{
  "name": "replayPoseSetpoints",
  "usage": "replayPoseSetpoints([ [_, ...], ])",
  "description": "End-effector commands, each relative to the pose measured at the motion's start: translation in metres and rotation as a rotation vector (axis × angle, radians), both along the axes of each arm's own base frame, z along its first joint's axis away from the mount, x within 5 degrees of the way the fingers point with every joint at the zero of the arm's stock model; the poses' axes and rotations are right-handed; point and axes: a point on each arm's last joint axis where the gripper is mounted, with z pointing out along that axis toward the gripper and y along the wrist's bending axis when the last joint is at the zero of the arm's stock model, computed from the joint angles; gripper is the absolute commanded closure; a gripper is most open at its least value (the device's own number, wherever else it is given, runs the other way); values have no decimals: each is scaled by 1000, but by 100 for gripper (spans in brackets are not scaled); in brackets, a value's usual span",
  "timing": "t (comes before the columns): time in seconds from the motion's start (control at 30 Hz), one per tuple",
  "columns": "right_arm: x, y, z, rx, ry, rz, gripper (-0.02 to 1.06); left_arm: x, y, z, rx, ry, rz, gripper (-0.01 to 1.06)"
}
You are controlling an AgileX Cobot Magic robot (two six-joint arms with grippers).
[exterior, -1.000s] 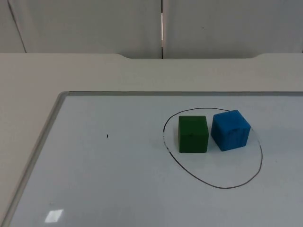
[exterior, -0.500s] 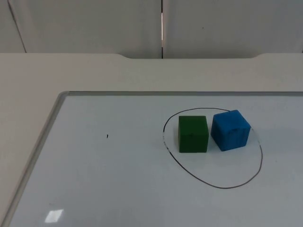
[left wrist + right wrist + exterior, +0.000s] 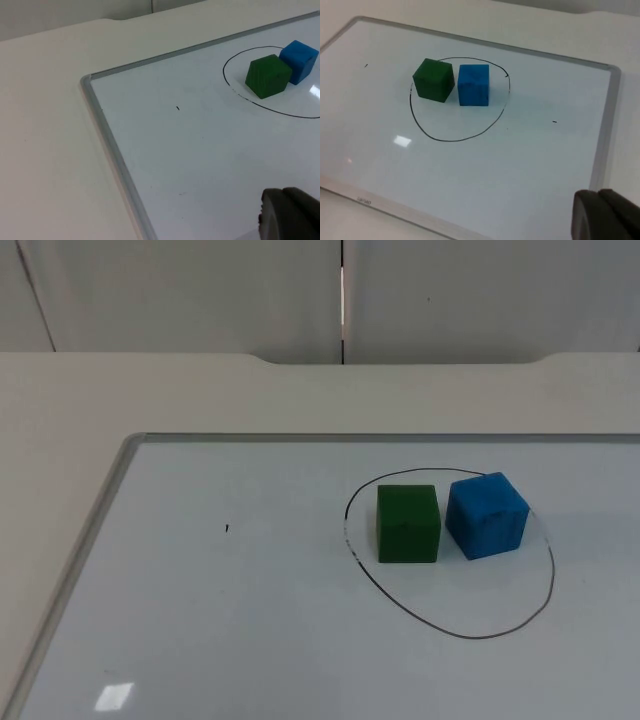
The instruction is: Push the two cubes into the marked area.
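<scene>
Green cube [image 3: 408, 524] and blue cube [image 3: 487, 514] sit side by side inside the drawn ring [image 3: 452, 631], right of centre in the top view. Both arms' fingers are closed. A stray sweep could knock the cubes back out.

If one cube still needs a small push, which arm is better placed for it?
Probably neither is needed: the green cube and blue cube sit inside the marked area. If one is, the right gripper, whose view shows the cubes with the whole ring.
</scene>
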Motion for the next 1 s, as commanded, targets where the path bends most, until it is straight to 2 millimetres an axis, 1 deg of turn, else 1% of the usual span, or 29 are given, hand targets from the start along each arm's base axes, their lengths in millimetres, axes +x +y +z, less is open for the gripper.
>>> replayPoseSetpoints([
  [0.0, 0, 0, -2, -12, 0, 4, 105, 0, 0, -2, -4, 6, 4, 105],
  [0.3, 0, 0, -2, -14, 2, 10, 105, 0, 0, -2, -4, 6, 4, 105],
  [0.53, 11, 2, -9, -8, -37, -2, 105, 0, 0, -2, -4, 6, 4, 105],
  [0.97, 10, 2, -8, -2, -38, -3, 105, 0, 0, -2, -4, 6, 4, 105],
])
